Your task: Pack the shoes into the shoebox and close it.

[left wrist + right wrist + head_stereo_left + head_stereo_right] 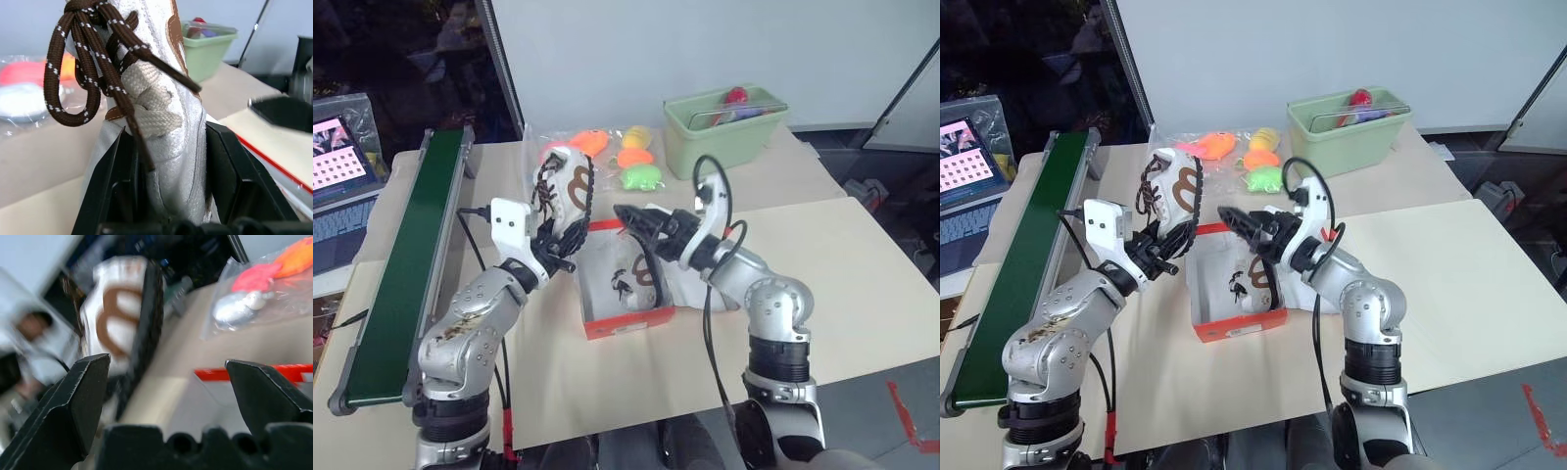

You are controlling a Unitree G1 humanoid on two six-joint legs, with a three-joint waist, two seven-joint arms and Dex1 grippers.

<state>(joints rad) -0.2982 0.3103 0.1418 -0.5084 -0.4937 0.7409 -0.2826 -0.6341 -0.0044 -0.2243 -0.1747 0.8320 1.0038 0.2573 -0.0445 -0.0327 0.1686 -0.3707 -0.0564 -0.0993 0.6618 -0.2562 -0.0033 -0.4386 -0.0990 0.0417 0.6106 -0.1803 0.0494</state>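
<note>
Left hand (558, 245) pinching shoe (566, 186) above shoebox (628, 323) rim; right hand (631, 220) spread alongside.

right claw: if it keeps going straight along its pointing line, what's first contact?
Likely the sneaker clamped in the left claw. The right claw is open, aimed at it over the shoebox; depth unclear.

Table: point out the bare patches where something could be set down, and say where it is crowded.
Free: the cream table right of the shoebox, up to its far edge, and the strip in front of the shoebox. Narrower: between the green conveyor and the shoebox. Crowded: behind the shoebox, with the bagged toys and the green bin.
</note>
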